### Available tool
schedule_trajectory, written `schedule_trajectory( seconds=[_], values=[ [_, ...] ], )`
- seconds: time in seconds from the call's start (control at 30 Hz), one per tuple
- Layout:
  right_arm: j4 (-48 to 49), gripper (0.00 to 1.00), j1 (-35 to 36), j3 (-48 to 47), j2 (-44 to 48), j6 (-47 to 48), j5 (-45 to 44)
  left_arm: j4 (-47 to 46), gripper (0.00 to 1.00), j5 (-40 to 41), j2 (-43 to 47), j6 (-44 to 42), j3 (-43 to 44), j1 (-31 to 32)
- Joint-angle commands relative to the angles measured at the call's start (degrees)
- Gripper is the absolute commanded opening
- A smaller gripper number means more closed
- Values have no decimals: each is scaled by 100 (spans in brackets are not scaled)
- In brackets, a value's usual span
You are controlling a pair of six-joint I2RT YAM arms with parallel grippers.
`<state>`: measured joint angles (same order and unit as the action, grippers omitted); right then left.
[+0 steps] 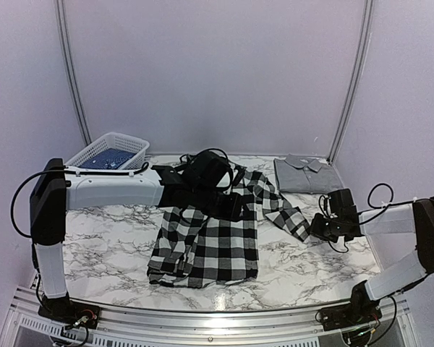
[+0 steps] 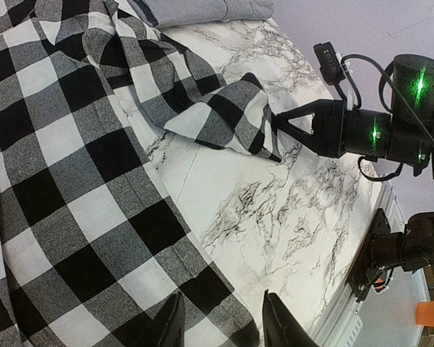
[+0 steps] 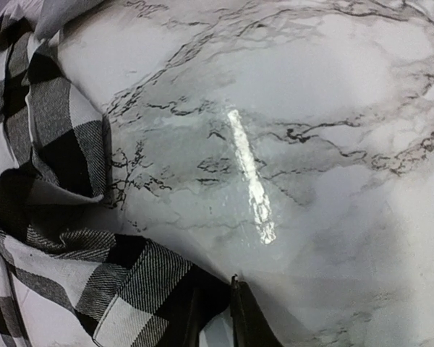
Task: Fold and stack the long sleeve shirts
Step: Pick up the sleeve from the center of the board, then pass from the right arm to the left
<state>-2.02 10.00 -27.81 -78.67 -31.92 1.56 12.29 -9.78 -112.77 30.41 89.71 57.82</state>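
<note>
From where I stood, the checked shirt (image 1: 210, 238) lay spread in the middle of the marble table (image 1: 101, 238). Its body ran from far to near, and one sleeve (image 1: 275, 202) trailed out to the right, ending just short of the right arm. The right claw (image 2: 276, 124) was low at the table surface with its fingers drawn together on the cuff at the end of that sleeve, pinching the cloth between them. The left claw (image 2: 223, 295) hung above the right-hand edge of the shirt's body, fingers spread, with nothing between them. The shirt's left edge looked bunched, as if doubled over, though I could not be sure. A grey folded garment (image 1: 304, 175) sat at the far right of the table, close beside the checked one, and a white basket (image 1: 94, 153) stood at the far left. I took the step in hand to be folding the sleeve in. The next move would call for lifting the cuff only a little and carrying it left across the body, so that the sleeve lay flat rather than twisted. The left claw might need to press down on the body so the pull would not drag the whole shirt along.
</note>
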Motion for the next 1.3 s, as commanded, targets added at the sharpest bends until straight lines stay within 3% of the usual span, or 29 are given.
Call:
schedule_trajectory(
  seconds=[0.0, 0.03, 0.37, 0.6, 0.87, 1.03, 1.07, 1.2, 1.27],
  values=[
    [-65, 5, 14, -202, -92, -29, 127, 157, 37, 67, 53, -45, -41, -8],
    [-126, 0, 42, -277, -61, -3, 114, 163, 37, 72, 44, -44, -49, -8],
    [-960, 0, 564, -892, 569, 164, -334, 154, 37, 159, 10, -18, -77, -17],
    [-1051, 0, 1117, -1185, 721, 177, 198, 155, 37, 121, -22, -2, -83, -24],
    [-732, 0, 2664, -1624, 159, -391, 132, 138, 36, 217, 15, 399, -386, -198],
    [-610, 0, 3134, -2023, -569, -361, 116, 43, 35, 206, 76, 594, -684, -321],
    [-618, 1, 3154, -2084, -658, -320, 116, 15, 35, 202, 87, 617, -742, -336],
    [-742, 23, 3159, -2307, -833, -151, 40, -52, 35, 174, 98, 649, -844, -374],
    [-859, 29, 3157, -2394, -884, -61, -81, -94, 35, 148, 103, 659, -894, -385]
  ],
)
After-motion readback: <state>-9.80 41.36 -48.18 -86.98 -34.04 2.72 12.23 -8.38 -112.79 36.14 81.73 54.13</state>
